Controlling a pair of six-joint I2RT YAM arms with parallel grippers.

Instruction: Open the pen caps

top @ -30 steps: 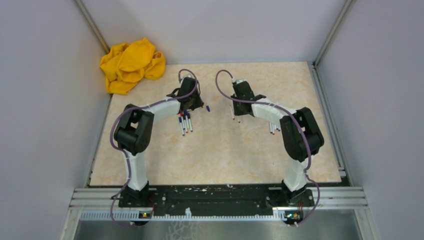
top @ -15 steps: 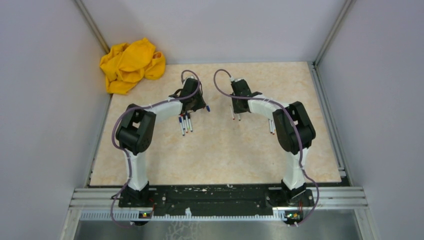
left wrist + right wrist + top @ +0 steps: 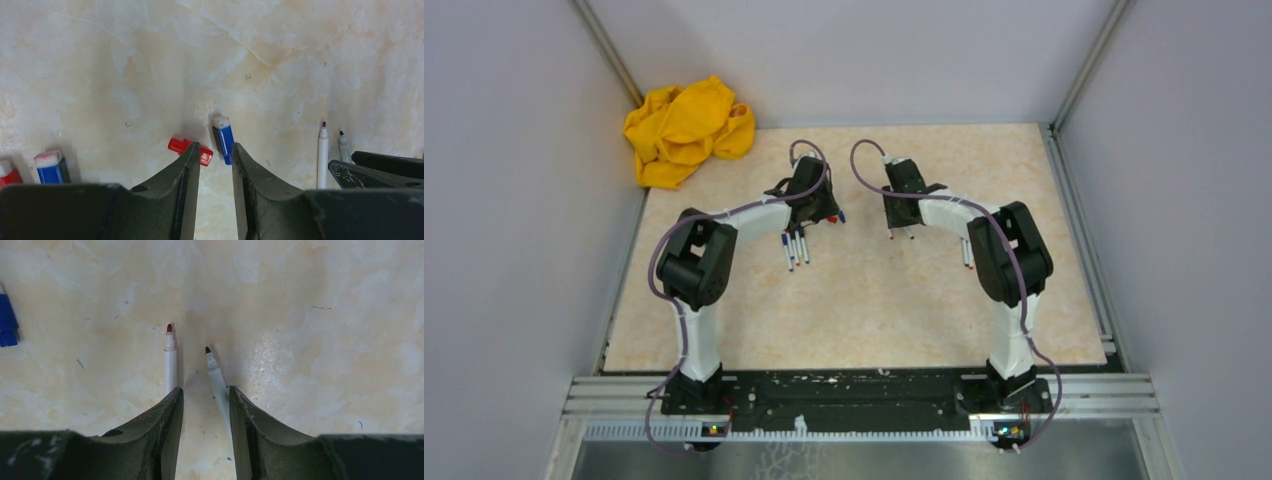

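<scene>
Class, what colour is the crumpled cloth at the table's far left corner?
Yellow; the cloth shows best in the top external view.

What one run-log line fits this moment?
left fingers open at blue cap | right fingers open astride black-tipped pen | red-tipped pen uncapped

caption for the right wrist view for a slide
Uncapped red-tipped white pen and black-tipped white pen lie side by side on the beige marbled table at the right gripper, jaws apart.
</scene>
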